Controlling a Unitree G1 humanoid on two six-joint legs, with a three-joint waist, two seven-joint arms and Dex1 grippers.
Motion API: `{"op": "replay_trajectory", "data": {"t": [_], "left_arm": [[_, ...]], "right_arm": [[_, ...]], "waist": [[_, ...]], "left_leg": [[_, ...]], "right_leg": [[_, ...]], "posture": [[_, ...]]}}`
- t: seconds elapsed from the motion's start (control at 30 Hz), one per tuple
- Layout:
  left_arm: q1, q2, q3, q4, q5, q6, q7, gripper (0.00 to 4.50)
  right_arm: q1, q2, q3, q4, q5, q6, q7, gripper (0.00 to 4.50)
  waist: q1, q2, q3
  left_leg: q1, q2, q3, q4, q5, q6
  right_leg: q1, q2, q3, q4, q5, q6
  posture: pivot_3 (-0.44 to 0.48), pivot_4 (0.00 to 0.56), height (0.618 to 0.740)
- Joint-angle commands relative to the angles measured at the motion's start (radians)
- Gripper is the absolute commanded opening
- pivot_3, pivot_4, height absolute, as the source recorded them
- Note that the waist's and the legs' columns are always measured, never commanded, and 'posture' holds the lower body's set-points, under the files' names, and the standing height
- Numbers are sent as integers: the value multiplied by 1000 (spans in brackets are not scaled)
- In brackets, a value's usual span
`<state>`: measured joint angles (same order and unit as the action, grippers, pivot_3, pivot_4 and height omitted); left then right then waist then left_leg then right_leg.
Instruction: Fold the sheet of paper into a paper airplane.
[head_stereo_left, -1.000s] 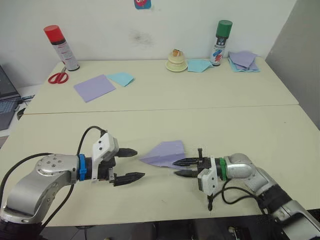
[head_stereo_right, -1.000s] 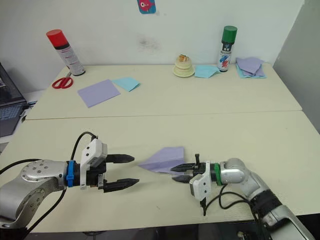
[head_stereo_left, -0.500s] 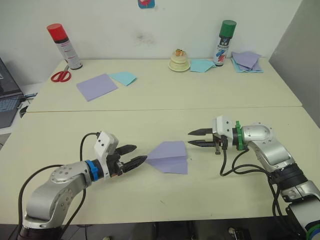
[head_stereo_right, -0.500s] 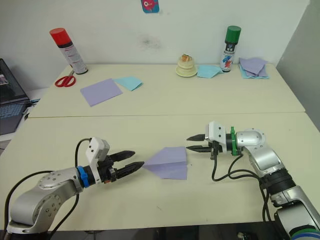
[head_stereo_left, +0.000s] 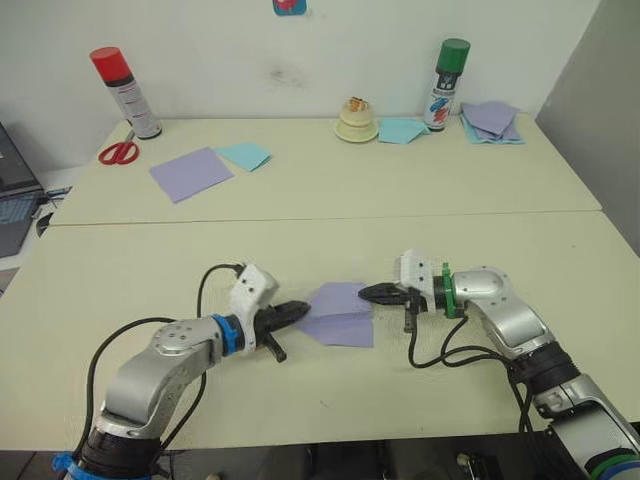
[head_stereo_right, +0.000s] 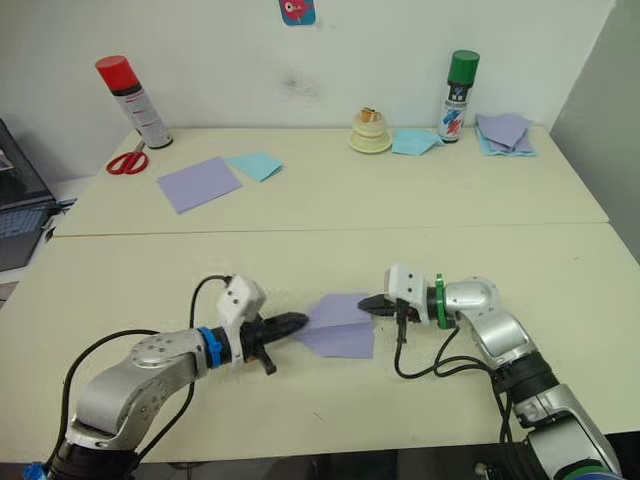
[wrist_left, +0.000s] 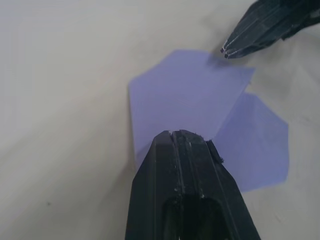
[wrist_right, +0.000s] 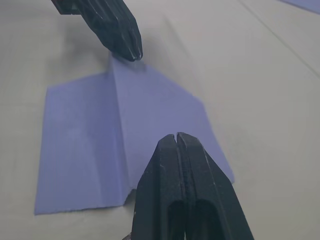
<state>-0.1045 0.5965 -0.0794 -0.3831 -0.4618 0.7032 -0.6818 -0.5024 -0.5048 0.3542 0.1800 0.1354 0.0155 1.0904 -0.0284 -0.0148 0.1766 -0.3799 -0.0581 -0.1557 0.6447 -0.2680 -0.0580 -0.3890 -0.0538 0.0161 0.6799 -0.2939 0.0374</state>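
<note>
The sheet of paper (head_stereo_left: 338, 314) lies flat on the near table, lavender and folded into a dart-like paper airplane with its nose toward my left arm. A raised crease runs along its length (wrist_right: 117, 125). My left gripper (head_stereo_left: 303, 308) is shut, its tip resting on the nose; in the left wrist view its closed fingers (wrist_left: 180, 145) cover that pointed end. My right gripper (head_stereo_left: 366, 292) is shut too, its tip (wrist_right: 176, 140) at the paper's rear edge over one wing. Whether either tip pinches the paper is unclear.
On the far table stand a red-capped spray can (head_stereo_left: 122, 90) and a green-capped can (head_stereo_left: 445, 85). Scissors (head_stereo_left: 118, 152), a smooth lavender square (head_stereo_left: 190, 174), pale blue sheets (head_stereo_left: 243, 155), a cream object (head_stereo_left: 356, 122) and a paper stack (head_stereo_left: 490, 120) lie there too.
Both grippers have closed. The left one has slid right onto the paper's nose, and the right one has come in from the right to its rear edge.
</note>
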Motion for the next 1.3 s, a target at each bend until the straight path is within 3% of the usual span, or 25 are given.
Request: {"op": "replay_trajectory", "data": {"t": [0.03, 0.5, 0.9, 1.0, 1.3], "left_arm": [[-1, 17, -38, -7, 31, -18, -21, 22], [97, 68, -72, -79, 78, -76, -65, 22], [143, 79, -148, -10, 240, -191, -25, 22], [155, 78, -151, -25, 240, -208, -32, 22], [159, 67, -136, -58, 199, -159, -40, 22]], "right_arm": [[26, 0, 7, -54, -15, -11, 10, 0], [115, -30, 27, -146, -38, 49, 37, 0], [128, -42, 56, -116, -94, 86, 28, 0], [127, -56, 41, -131, -76, 109, 46, 0], [117, -72, 1, -156, -21, 192, 69, 0]], "waist": [[0, 0, 0], [0, 0, 0], [1, 1, -3], [1, 1, -3], [1, 1, -4]], "left_leg": [[0, 0, 0, 0, 0, 0], [1, 0, -1, 0, -2, 3], [9, 0, 0, -2, -2, 4], [17, 0, 0, -3, -3, 5], [16, 0, 0, -3, -3, 5]], "right_leg": [[0, 0, 0, 0, 0, 0], [1, 0, 1, 0, 0, 0], [9, 0, 0, -1, 0, 0], [17, 0, 1, -2, -1, 1], [17, 0, 1, -2, -1, 1]], "posture": [[0, 150, 740], [0, 150, 740], [0, 150, 740], [0, 150, 740], [0, 150, 740]]}}
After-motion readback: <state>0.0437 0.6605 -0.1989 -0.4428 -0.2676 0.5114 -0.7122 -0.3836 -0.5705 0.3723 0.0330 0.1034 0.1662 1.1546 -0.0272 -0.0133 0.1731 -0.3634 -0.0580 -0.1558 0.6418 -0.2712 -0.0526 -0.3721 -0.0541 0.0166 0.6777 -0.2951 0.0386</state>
